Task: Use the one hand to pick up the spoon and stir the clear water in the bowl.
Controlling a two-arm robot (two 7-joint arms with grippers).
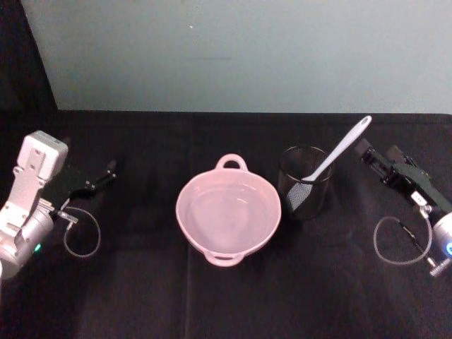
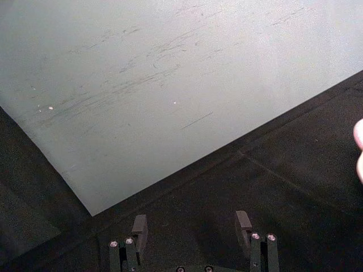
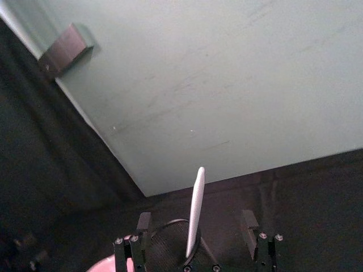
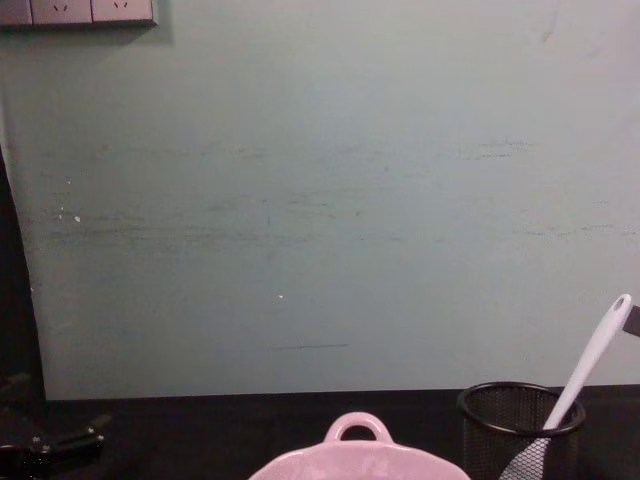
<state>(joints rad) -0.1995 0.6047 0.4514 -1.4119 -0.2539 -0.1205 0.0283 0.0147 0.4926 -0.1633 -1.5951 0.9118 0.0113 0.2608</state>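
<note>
**What the things are made of**

The tabletop [image 1: 141,296] is covered with a black cloth that looks dull and soft. The bowl [image 1: 189,224] is smooth, pink and a little shiny, like plastic. The spoon [image 1: 339,150] is smooth white plastic. The cup [image 1: 318,201] is black wire mesh, full of tiny holes. The wall [image 1: 247,56] is dull pale green with thin scratches. The left end effector [image 1: 107,173] and right end effector [image 1: 367,154] are dull black, with small shiny metal screws [image 2: 113,243].

i count one pale pink bowl [image 1: 192,200], one long white spoon [image 1: 337,153] and one black wire-mesh cup [image 1: 315,198], so one of each kind, all on one table [image 1: 141,296] with a black cloth. of grippers i count two, both black: the left gripper [image 1: 107,170] and the right gripper [image 1: 366,150].
</note>
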